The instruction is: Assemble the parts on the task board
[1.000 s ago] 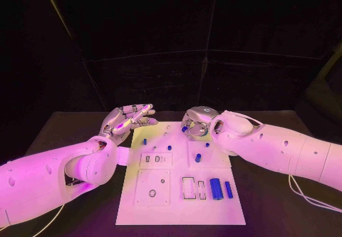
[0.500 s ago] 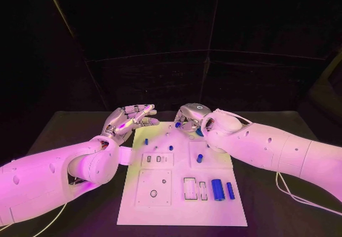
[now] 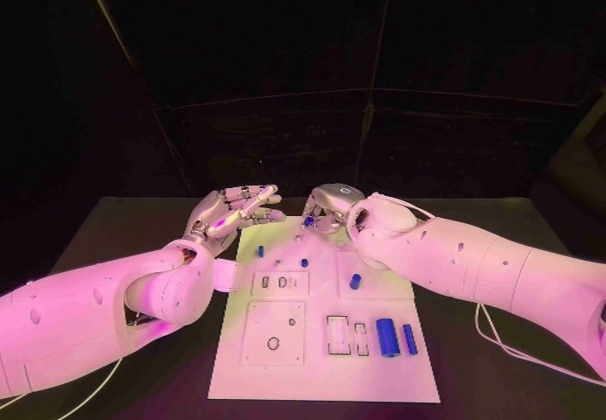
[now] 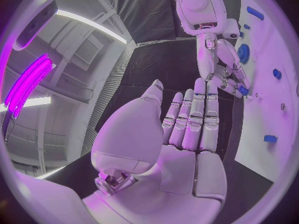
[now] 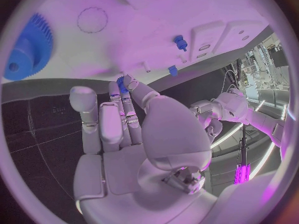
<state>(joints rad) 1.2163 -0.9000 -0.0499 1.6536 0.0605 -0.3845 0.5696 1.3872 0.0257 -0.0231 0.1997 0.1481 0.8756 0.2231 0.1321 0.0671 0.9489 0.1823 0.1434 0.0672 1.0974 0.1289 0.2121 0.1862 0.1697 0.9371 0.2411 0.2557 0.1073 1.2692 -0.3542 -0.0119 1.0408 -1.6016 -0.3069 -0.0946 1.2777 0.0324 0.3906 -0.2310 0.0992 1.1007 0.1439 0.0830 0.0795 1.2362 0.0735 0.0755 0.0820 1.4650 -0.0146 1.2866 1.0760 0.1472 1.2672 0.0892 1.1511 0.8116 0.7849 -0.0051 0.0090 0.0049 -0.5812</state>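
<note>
1. Nearest to us, the task board (image 3: 322, 367) lies flat on the black surface (image 3: 492, 385), with two blue cylinders (image 3: 395, 336) side by side near its right edge.
2. Moving up the board, we see a small blue part (image 3: 355, 281) lying at mid-board, and two more blue pegs (image 3: 280, 255) beyond it.
3. At the far edge, the right robot hand (image 3: 326, 208) pinches a small blue piece (image 5: 122, 86) at its fingertips, above the board.
4. Beside it, the left robot hand (image 3: 231, 213) hovers with fingers spread, holding nothing.
5. A blue gear (image 5: 25, 47) lies on the board near the right hand.
</note>
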